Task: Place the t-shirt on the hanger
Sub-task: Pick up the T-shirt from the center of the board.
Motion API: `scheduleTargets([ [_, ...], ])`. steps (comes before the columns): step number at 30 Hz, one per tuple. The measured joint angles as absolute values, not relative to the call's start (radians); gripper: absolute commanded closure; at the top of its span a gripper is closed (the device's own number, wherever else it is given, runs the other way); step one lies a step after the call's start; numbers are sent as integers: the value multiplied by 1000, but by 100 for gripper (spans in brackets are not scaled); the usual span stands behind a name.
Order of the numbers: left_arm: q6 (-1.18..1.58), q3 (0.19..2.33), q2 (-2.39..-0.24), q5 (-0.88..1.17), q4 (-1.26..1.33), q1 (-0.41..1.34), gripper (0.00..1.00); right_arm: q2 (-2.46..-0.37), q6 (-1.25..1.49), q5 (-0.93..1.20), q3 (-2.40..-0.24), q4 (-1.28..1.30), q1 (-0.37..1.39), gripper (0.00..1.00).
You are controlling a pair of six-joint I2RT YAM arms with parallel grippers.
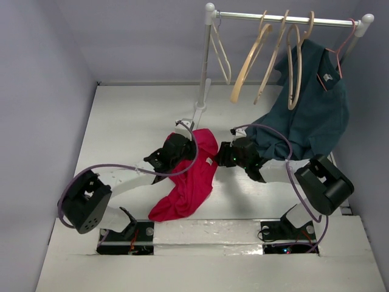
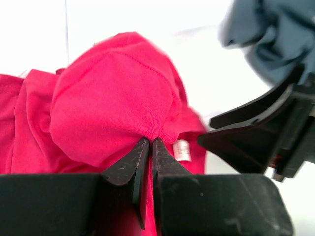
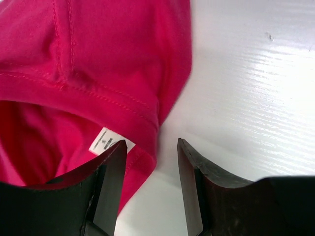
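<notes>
The crimson t-shirt [image 1: 188, 179] lies bunched on the table between my arms. My left gripper [image 1: 181, 146] is shut on a fold of it near the collar, seen in the left wrist view [image 2: 150, 140] under the red cloth [image 2: 113, 98]. My right gripper [image 1: 223, 155] is open just right of the collar; in the right wrist view [image 3: 151, 147] the collar edge and white label [image 3: 104, 141] sit at its left finger. Tan wooden hangers [image 1: 250, 64] hang on the rail at the back, apart from both grippers.
A white clothes rail [image 1: 279, 19] stands at the back right. It carries a thin white hanger [image 1: 220, 52] and a dark teal shirt [image 1: 310, 109] on a pink hanger [image 1: 340, 42], draped down close behind my right arm. Grey walls enclose the table.
</notes>
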State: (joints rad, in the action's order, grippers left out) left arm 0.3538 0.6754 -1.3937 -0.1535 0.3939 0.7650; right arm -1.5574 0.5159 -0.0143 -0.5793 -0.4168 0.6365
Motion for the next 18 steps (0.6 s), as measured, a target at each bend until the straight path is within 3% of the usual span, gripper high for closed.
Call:
scheduleTargets([
  [3,369,669,-1356,-142,393,765,100,-1542,498,-14,-579,-410,636,43],
  [18,448,607,-1267,12,393,764,100,-1551,438,113,-650,-403,674,40],
])
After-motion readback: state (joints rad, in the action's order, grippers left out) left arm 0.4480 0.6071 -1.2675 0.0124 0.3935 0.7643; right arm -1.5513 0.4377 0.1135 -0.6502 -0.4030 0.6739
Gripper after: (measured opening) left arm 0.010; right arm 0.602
